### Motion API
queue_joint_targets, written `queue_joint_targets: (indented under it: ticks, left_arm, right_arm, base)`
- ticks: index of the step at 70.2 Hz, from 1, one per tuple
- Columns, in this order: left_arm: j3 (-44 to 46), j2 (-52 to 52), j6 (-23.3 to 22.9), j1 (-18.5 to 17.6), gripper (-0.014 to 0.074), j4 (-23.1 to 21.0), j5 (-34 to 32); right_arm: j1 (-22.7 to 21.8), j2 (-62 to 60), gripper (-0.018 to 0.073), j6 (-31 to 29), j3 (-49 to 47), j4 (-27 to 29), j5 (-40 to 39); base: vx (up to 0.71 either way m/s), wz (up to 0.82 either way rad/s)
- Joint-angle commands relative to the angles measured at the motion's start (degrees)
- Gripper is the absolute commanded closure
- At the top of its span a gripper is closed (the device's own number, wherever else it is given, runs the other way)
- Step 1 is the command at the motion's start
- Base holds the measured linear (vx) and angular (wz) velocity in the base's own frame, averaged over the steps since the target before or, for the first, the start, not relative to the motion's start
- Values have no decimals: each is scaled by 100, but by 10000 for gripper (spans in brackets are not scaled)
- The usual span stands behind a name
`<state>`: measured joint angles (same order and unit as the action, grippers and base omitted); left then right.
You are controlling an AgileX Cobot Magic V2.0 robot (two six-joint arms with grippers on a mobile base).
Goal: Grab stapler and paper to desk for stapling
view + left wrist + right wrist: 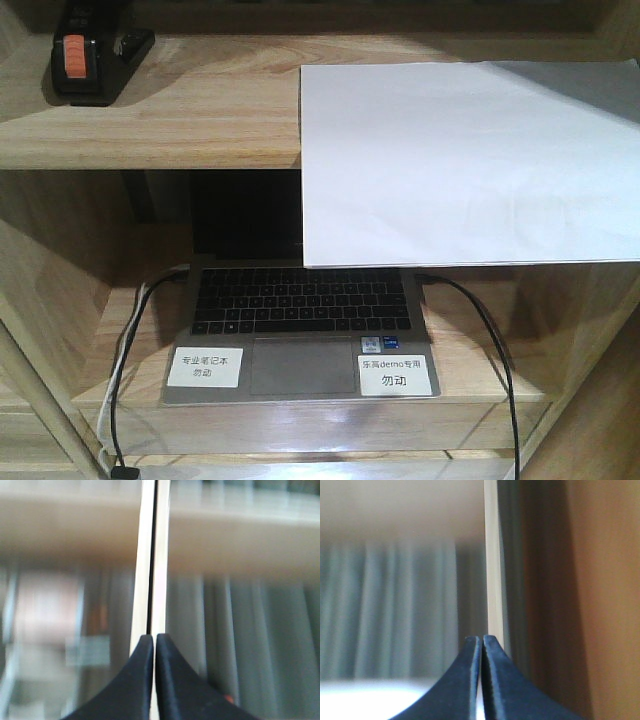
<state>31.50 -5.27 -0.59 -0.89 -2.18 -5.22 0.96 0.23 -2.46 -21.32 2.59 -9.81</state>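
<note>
In the front view the black stapler [92, 57], with an orange-red patch on top, sits at the far left of the upper shelf [180, 125]. The white paper [470, 160] lies on the same shelf to the right, its front part hanging out over the shelf edge. Neither gripper shows in that view. The blurred left wrist view has my left gripper [154, 636] shut with nothing in it, pointing at a pale vertical strip. My right gripper [482, 637] is also shut and holds nothing, with grey curtain folds behind it. The desk is out of view.
An open laptop [300, 320] with two white labels rests on the lower shelf [120, 350] under the paper. A black cable [490, 340] runs down its right side, and white and black cables [125, 380] down its left. A brown wooden panel [600, 600] stands close on the right gripper's right.
</note>
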Motion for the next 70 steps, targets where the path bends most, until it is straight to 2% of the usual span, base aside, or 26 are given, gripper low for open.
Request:
queue_joint_targets:
  ticks: [1, 7, 17, 29, 38, 44, 51, 57, 63, 66, 70]
  left_arm:
    - [893, -536, 256, -14, 603, -38, 115]
    - [1636, -1060, 516, -14, 603, -38, 522]
    - [2587, -1845, 516, -14, 599, -38, 1320]
    - [2947, -2367, 501, -14, 566, -49, 2500]
    - [2947, -2468, 501, -14, 476, -43, 3237]
    - [2947, -2453, 507, -14, 358, -43, 3605]
    - [2947, -2448, 507, -14, 192, -43, 3919]
    - [2947, -2448, 501, -14, 39, -43, 4110]
    - [2947, -2448, 455, -20, -95, -43, 4174]
    - [2947, -2448, 455, -20, -140, -43, 4174]
    - [2947, -2448, 455, -20, -136, -43, 4174]
  right_arm:
    - [-46, 401, 565, -68, -691, -15, 0]
    - [-46, 908, 565, -68, -1271, -15, 345]
    - [-46, 1766, 561, -68, -2106, -15, 1190]
    - [-46, 2605, 538, -61, -2686, -5, 2196]
    - [-46, 2891, 497, -61, -2702, 137, 2535]
    - [-46, 2956, 448, -61, -2702, 340, 2657]
    - [-46, 2970, 356, -61, -2702, 447, 2699]
    - [-46, 2970, 231, -61, -2702, 447, 2699]
    - [-46, 2970, 69, -61, -2702, 447, 2686]
    - [-46, 2970, -20, -61, -2702, 447, 2673]
    - [-46, 2970, -130, -61, -2702, 447, 2680]
  base:
    - [0, 0]
    - [0, 0]
    - [0, 0]
    - [0, 0]
    - [0, 0]
    - [0, 0]
    - [0, 0]
    - [0, 0]
    - [0, 0]
    - [0, 0]
    - [0, 0]
